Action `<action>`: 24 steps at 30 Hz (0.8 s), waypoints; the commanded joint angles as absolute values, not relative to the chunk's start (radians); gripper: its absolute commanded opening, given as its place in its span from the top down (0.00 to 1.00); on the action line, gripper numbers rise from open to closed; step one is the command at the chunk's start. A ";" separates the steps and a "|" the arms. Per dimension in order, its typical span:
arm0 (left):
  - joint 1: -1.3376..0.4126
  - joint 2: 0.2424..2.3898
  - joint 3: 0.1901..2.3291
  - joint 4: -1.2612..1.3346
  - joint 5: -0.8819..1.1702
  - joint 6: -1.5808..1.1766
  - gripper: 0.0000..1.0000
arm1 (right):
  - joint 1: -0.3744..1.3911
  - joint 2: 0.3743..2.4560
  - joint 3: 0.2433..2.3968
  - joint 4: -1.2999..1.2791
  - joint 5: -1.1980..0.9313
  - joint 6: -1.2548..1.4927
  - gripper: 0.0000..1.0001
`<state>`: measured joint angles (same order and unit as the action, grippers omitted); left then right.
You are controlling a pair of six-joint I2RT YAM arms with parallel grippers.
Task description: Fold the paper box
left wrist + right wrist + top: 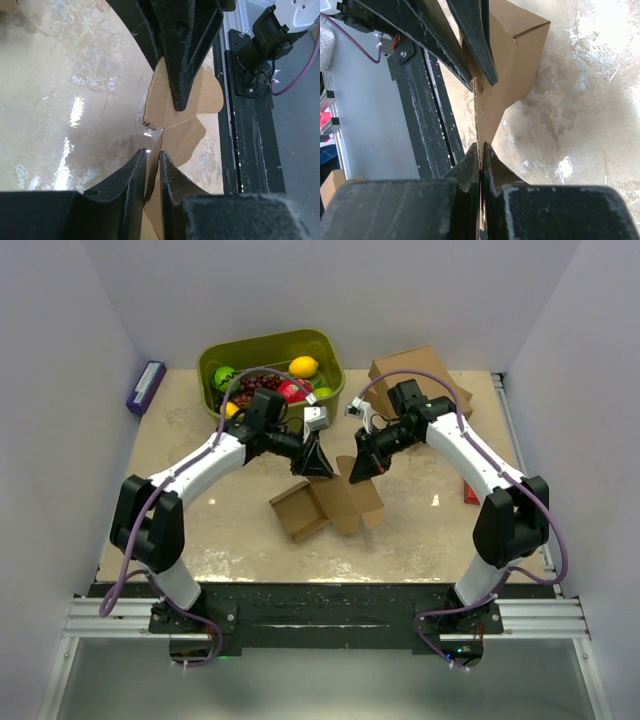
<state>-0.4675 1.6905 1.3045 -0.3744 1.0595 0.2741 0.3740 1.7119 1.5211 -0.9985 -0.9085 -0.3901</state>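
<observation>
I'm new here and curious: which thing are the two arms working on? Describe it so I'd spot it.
Above the middle of the tan table is the paper box. It is brown cardboard with flaps spread open, unlike the closed cardboard boxes at the back right.

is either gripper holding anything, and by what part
Only one holds the paper box: the right gripper pinches a flap's edge, the left gripper is closing on another flap's edge.

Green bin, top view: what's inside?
A yellow lemon, a green fruit, dark grapes and a red item. The left arm covers the near side of the green bin; the rest is in view.
</observation>
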 commanded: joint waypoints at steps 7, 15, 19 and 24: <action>-0.483 1.718 1.324 -0.431 1.083 0.331 1.00 | 0.342 1.721 1.552 -0.989 -0.992 -0.431 0.92; -0.480 1.709 1.324 -0.423 1.063 0.334 1.00 | 0.261 1.664 1.514 -0.864 -1.009 -0.304 0.38; -0.463 1.683 1.313 -0.349 0.979 0.279 1.00 | 0.195 1.605 1.453 -0.664 -0.968 -0.143 0.27; -0.404 1.589 1.151 -0.040 0.827 0.115 1.00 | 0.110 1.351 1.192 -0.304 -0.715 0.181 0.25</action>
